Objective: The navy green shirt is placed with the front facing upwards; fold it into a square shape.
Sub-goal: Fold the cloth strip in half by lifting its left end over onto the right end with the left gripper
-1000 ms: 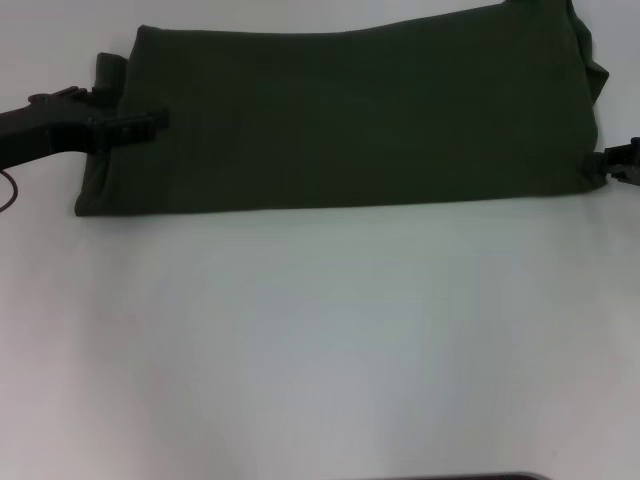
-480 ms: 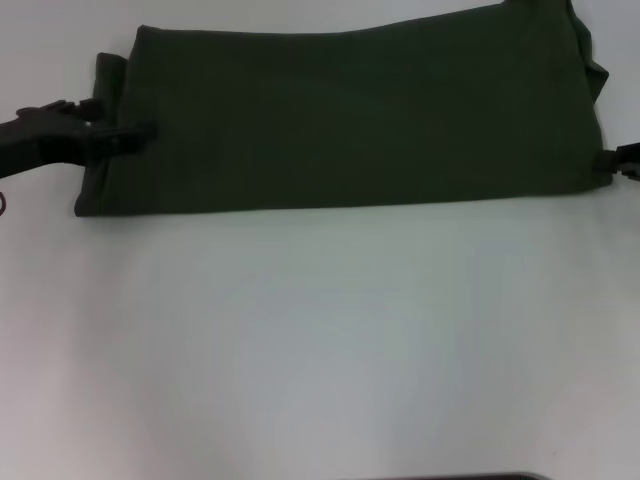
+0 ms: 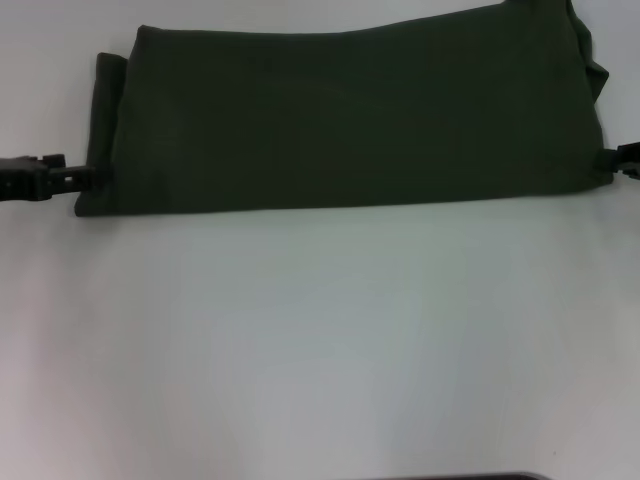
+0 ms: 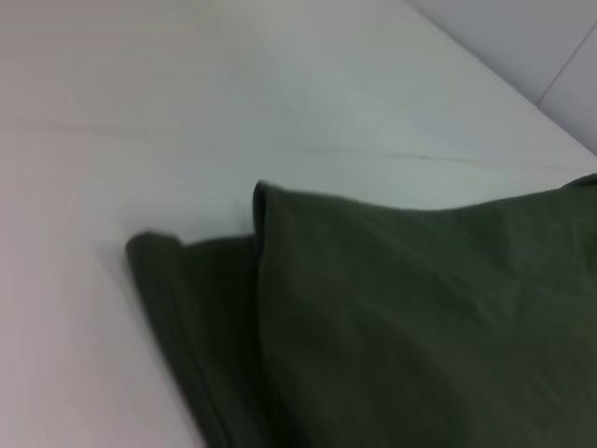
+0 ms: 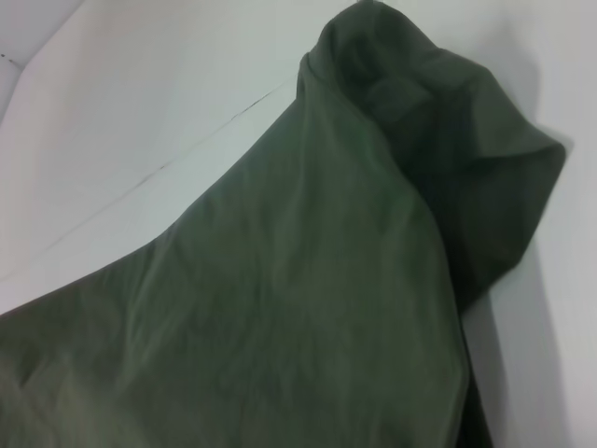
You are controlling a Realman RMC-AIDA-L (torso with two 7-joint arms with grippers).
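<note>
Navy green shirt [image 3: 350, 115] soft, limp, light; take hold at end edges. Left gripper [image 3: 78, 177], right gripper [image 3: 622, 157] at ends; finger state unclear.

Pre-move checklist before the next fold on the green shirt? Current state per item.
1. Shirt folded into a long band: ok. The navy green shirt lies as a wide strip across the far side of the table.
2. Square shape reached: not ok. The strip is much wider than deep.
3. Left gripper at the shirt's left end: ok, near the front corner.
4. Right gripper at the right end: ok, though mostly out of the head view.
5. Grasp on fabric: cannot tell for either gripper.
6. Ends tidy: not ok. A lower layer sticks out at the left end, and the right end is bunched.
</note>
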